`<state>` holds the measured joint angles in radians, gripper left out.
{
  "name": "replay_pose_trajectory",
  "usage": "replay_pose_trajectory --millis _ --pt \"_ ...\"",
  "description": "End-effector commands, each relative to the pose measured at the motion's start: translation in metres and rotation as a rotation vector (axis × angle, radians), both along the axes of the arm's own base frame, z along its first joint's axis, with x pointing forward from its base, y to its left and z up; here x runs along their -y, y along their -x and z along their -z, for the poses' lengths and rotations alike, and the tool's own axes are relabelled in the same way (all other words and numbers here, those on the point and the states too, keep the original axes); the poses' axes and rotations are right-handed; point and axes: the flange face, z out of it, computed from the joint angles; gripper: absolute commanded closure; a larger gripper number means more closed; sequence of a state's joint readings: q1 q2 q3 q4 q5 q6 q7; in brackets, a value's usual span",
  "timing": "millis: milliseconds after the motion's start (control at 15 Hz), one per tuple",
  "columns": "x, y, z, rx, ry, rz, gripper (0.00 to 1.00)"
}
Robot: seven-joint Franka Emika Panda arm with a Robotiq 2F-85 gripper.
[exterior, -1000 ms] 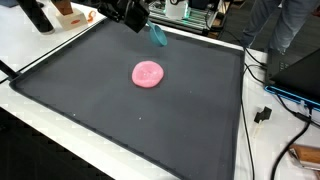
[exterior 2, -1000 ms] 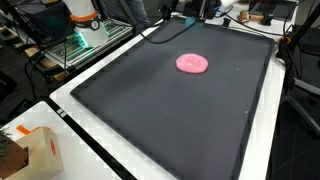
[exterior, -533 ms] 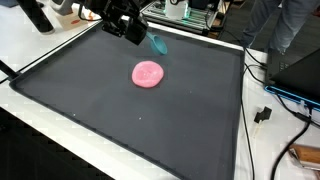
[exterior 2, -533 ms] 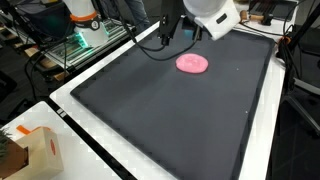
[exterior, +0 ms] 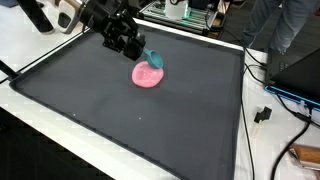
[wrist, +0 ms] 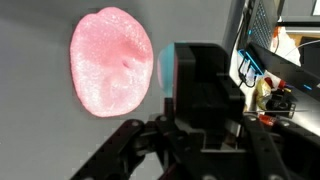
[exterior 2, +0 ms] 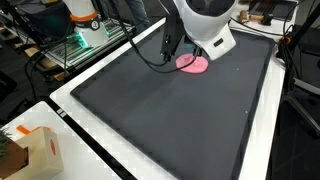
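Most of the black mat [exterior: 120, 120] on the worktop [exterior: 30, 45] lies open, near edge and middle alike. Toward its far edge sits a pink disc [exterior: 147, 76], with the fingers [exterior: 139, 51] and their teal piece [exterior: 156, 63] just above. Off the mat, cables [exterior: 262, 113] crowd one side edge — a cardboard box [exterior 2: 32, 150] fills a near corner.

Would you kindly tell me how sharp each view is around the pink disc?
Wrist view: the pink disc looks fairly clear-edged, and the gripper is dark, with some detail visible. In an exterior view the teal object in the gripper is slightly smeared. In an exterior view the white arm hides only a little of the pink disc.
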<state>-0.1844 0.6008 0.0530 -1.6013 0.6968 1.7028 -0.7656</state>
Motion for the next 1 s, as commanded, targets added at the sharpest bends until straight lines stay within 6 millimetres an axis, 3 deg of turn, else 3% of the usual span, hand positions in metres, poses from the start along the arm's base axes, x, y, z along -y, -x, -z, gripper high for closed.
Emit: replay_pose_trajectory --millis 0,533,933 --pt "-0.002 -0.013 0.017 0.019 -0.015 0.016 0.75" --pt "-0.004 -0.025 0.042 0.028 0.003 0.007 0.75" --pt "0.003 -0.028 0.054 0.034 0.134 -0.03 0.75"
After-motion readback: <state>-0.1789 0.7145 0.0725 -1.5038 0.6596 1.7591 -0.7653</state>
